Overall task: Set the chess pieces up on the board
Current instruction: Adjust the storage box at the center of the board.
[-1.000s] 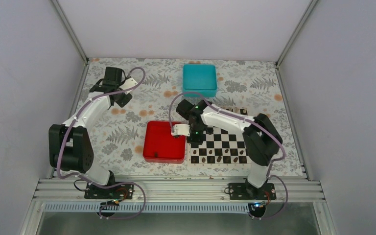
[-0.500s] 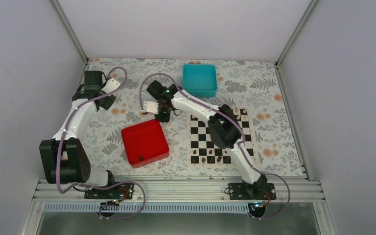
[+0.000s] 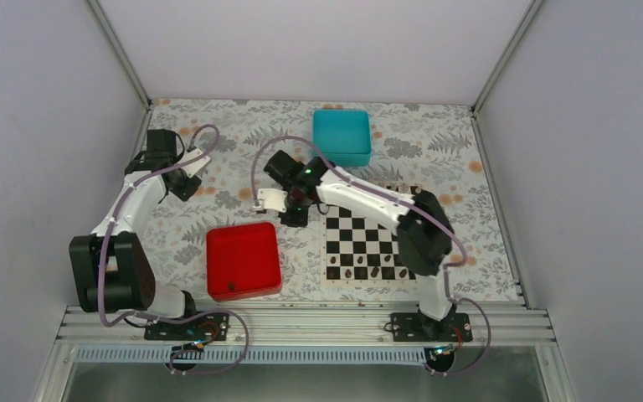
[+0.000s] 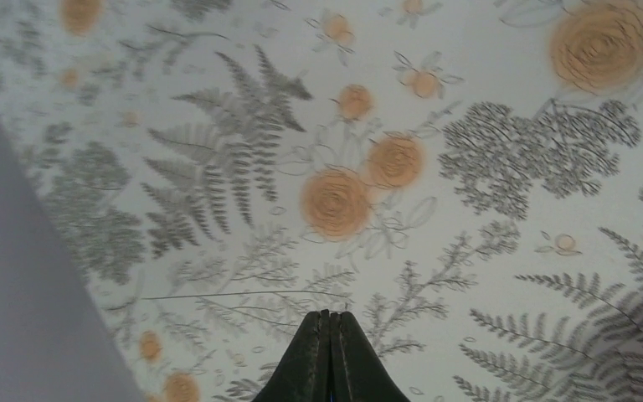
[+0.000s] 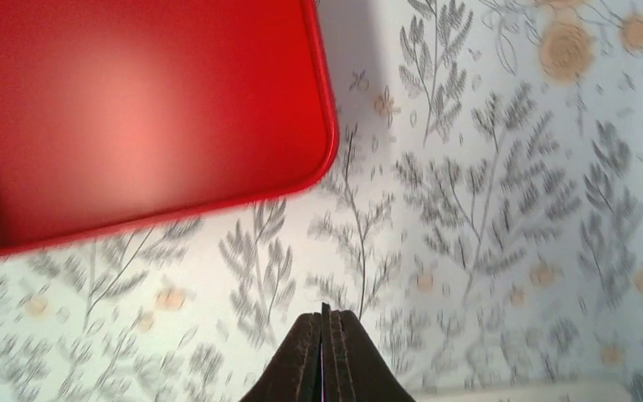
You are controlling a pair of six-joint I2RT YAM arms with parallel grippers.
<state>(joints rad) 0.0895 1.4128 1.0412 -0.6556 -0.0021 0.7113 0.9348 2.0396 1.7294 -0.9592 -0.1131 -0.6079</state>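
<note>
Compared with a second ago, the red tray (image 3: 244, 261) is sitting well away from the board (image 3: 374, 243) instead of tight against its left edge. The right arm is now reaching out over the flowered worktop (image 3: 452, 159) between the two.

From where I'm standing, the right claw (image 5: 324, 325) is hanging with its fingers pressed together and nothing between them. The tray's corner is lying to its left and slightly nearer the arm bases, and the board's far-left corner is lying just to its right. The left claw (image 4: 328, 325) is pinched shut and empty too, hovering over bare worktop, with the teal box (image 3: 342, 136) well off to its right.

The chess pieces (image 3: 374, 272) are standing in a row along the board's near edge, well to the right of the right claw and closer to the arm bases. A dark speck (image 3: 229, 286) in the tray's near corner is probably one more piece, though it is too small to be sure.

I'm expecting trouble in three places:
- **Tray sliding:** it looks light, so a claw that comes down on its rim could shove it further off.
- **Missed grasp:** the fingers will need to open before going in, or they will only nudge so tiny a piece into the tray wall.
- **Toppled pieces:** the right forearm is hanging over the board, so a low sweep could knock over the row already standing.
</note>
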